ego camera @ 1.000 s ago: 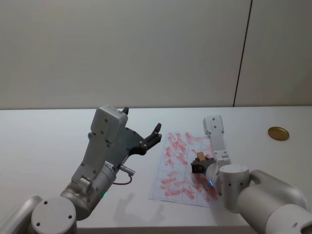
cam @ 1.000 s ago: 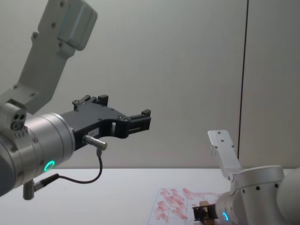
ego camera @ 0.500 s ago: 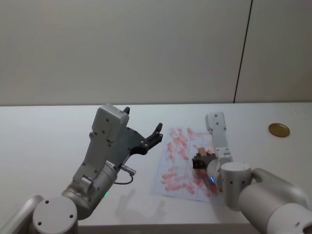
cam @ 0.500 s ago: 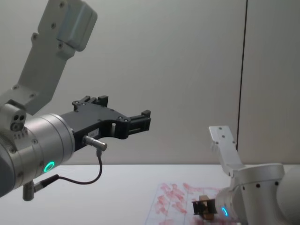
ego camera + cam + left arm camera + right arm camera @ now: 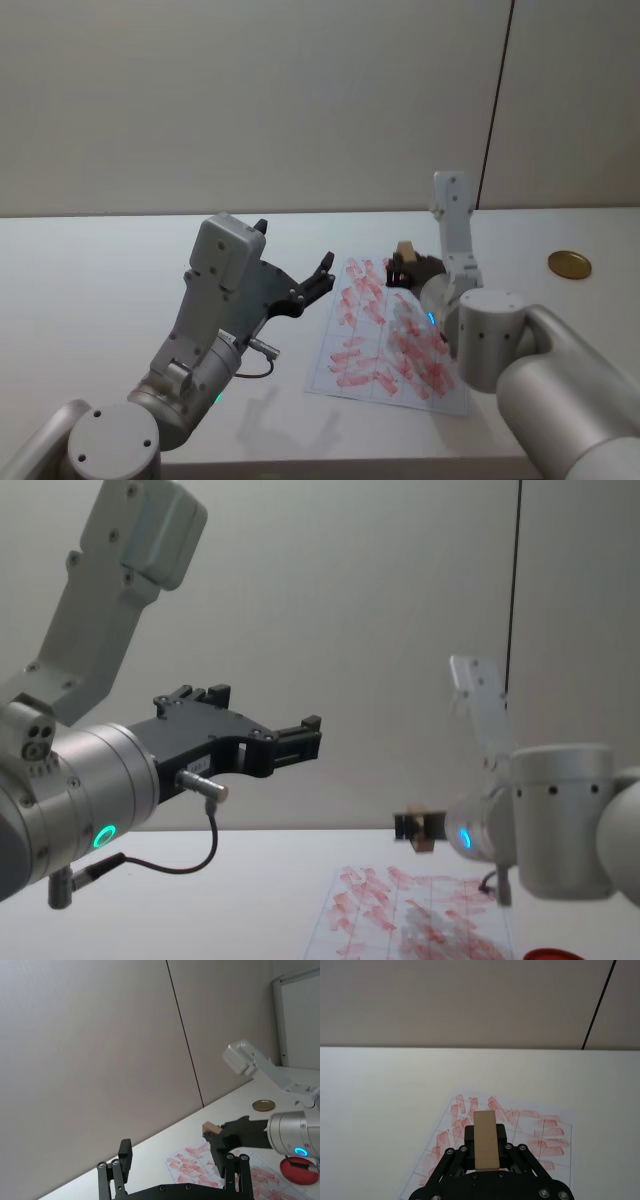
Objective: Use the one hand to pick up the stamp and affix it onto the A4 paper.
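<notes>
One right gripper (image 5: 402, 268) clamps the stamp (image 5: 405, 250) above the A4 paper (image 5: 385, 345), lifted off after pressing; left gripper (image 5: 318, 273) open beside the paper

Soft, even indoor light fills every view, fairly bright and without glare. The left arm (image 5: 215, 320) casts a faint, diffuse shadow on the worktop (image 5: 90, 300) toward 6 o'clock. Focus is slightly soft throughout.

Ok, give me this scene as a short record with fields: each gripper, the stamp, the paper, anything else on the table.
right gripper: shut on the small light-brown wooden stamp block, held above the table
left gripper: open, raised, idle
white gridded A4 paper: flat, covered in red stamp marks
brass-coloured round disc: right of the paper
flat round red ink pad: beside the paper
</notes>
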You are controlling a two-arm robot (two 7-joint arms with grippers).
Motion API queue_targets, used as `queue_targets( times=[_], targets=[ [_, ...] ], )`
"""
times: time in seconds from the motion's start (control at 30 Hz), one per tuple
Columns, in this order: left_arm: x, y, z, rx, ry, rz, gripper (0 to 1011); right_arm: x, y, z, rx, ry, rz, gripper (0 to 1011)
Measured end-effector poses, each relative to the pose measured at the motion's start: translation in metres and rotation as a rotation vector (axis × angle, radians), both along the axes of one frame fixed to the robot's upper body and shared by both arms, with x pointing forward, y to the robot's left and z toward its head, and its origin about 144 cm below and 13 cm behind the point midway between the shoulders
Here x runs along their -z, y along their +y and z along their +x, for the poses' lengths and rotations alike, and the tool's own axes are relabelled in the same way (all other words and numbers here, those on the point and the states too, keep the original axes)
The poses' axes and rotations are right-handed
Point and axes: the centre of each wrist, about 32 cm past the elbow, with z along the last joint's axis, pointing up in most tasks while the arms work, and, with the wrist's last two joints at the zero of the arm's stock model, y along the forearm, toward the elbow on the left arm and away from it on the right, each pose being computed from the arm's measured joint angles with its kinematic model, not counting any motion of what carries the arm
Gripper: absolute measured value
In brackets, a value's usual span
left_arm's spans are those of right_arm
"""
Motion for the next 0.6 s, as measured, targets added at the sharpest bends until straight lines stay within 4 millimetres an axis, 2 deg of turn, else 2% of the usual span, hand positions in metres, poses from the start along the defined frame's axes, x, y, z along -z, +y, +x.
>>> queue_targets(
  times=[0.3,0.6],
  targets=[
    [0.0,0.0,0.0,0.0,0.0,0.0,993,-0.026,-0.007,-0.01,0.018,-0.047,0.03,221],
    [0.0,0.0,0.0,0.0,0.0,0.0,993,-0.033,-0.027,-0.021,0.061,-0.035,0.016,220]
  ],
)
